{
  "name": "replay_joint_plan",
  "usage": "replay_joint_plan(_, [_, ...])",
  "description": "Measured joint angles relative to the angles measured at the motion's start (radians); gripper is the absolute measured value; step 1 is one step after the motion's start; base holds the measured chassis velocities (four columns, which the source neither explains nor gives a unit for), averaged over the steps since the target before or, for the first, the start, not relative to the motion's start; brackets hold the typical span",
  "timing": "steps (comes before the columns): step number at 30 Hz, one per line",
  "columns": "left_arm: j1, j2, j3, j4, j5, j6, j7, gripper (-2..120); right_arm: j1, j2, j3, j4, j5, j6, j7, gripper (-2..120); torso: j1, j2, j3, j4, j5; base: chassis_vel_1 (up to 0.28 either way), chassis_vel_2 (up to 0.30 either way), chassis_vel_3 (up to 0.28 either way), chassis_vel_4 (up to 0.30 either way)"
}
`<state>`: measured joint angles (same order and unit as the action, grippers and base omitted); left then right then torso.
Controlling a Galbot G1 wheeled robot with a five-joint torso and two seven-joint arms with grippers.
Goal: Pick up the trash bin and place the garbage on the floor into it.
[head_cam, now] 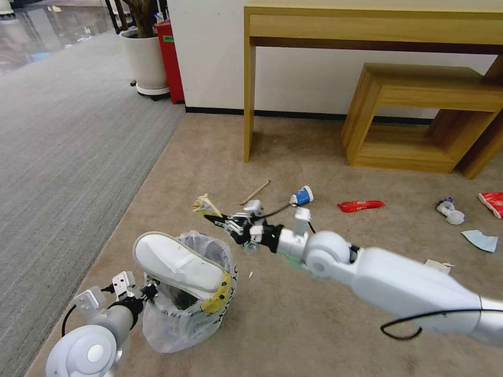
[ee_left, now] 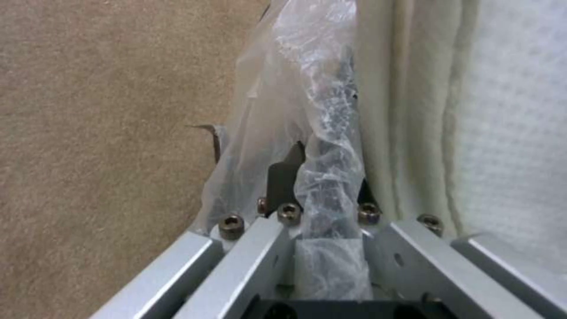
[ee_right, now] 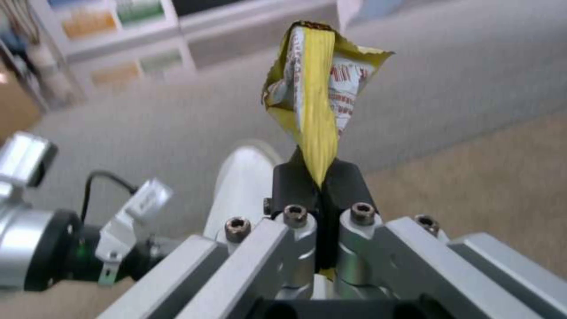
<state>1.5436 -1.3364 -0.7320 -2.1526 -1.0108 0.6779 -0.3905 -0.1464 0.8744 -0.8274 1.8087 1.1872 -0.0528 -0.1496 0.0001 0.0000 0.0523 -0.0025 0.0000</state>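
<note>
Both arms are glossy white shells with rounded ball-like joints and silver metal collars. A thin black cable loops loose beneath the right forearm. Each wrist narrows to a black section carrying small white boxy brackets. The right pincer [ee_right: 322, 179] has black fingers on brushed aluminium links, fastened with brass-coloured hex screws; the left pincer [ee_left: 322, 186] shows the same links and screws.

Slipper-stuffed trash bin [head_cam: 183, 309], litter-strewn floor [head_cam: 325, 324]

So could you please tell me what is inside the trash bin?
A white slipper sticks out of the trash bin, covering most of the opening; whatever lies beneath is hidden.
</note>
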Motion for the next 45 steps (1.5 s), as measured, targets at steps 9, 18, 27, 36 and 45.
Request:
replay_joint_plan(9, [-0.011, -0.008, -0.006, -0.001, 0.006, -0.001, 0.001, 1, 0.106, 0.064, -0.068, 0.043, 0.100, -0.251, 0.170, 0, 0.000, 0.000, 0.000, -0.0001, -0.0001, 0.000, 0.000, 0.000, 0.000])
replay_joint_plan(18, [-0.023, 0.001, -0.012, 0.007, 0.003, -0.002, 0.001, 1, 0.080, 0.068, -0.068, 0.069, 0.140, -0.379, 0.267, 0, 0.000, 0.000, 0.000, -0.0003, -0.0001, 0.000, 0.000, 0.000, 0.000])
replay_joint_plan(27, [-0.025, -0.022, -0.001, -0.004, 0.007, -0.002, -0.001, 1, 0.026, 0.106, -0.089, 0.043, 0.156, -0.419, 0.339, 0, 0.000, 0.000, 0.000, -0.0002, 0.0000, 0.000, 0.000, 0.000, 0.000])
replay_joint_plan(36, [-0.016, -0.026, -0.002, -0.024, 0.007, 0.000, -0.003, 1, -0.016, 0.185, -0.117, -0.024, 0.143, -0.455, 0.399, 0, 0.000, 0.000, 0.000, -0.0002, -0.0001, 0.000, 0.000, 0.000, 0.000])
replay_joint_plan(45, [-0.016, -0.035, 0.006, -0.020, 0.011, 0.001, -0.004, 1, -0.025, 0.249, -0.131, -0.076, 0.134, -0.476, 0.457, 0, 0.000, 0.000, 0.000, -0.0002, -0.0001, 0.000, 0.000, 0.000, 0.000])
